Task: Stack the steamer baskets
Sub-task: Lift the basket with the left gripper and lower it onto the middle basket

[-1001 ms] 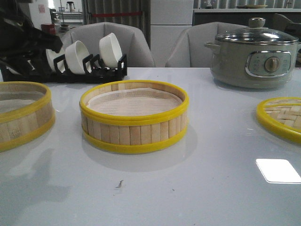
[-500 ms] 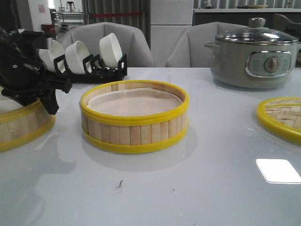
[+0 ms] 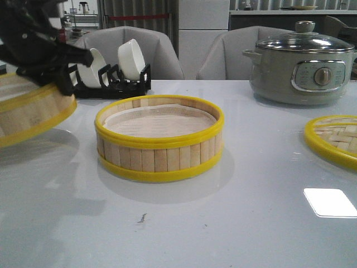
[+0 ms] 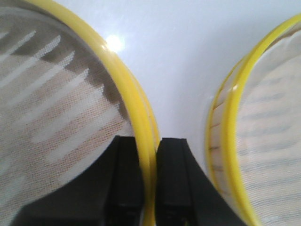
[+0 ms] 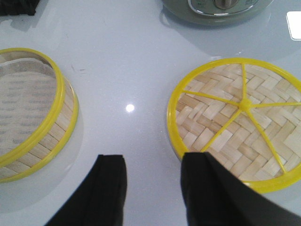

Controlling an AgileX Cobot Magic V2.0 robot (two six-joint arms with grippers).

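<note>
White table (image 3: pixel 251 223) | left hand (image 4: pixel 149 188) pinches tilted, raised steamer basket (image 3: pixel 30 111) rim

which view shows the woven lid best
The right wrist view: the lid lies flat on the table, nearly whole, with its weave and yellow spokes clear, beyond the open right tool. The front view catches only its cropped edge at the right. The left wrist view does not show it.

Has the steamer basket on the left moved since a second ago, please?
Yes. The left basket has risen off the table, tilted, pinched at its rim by the left hand; its rim now sits level with the dish rack.
</note>
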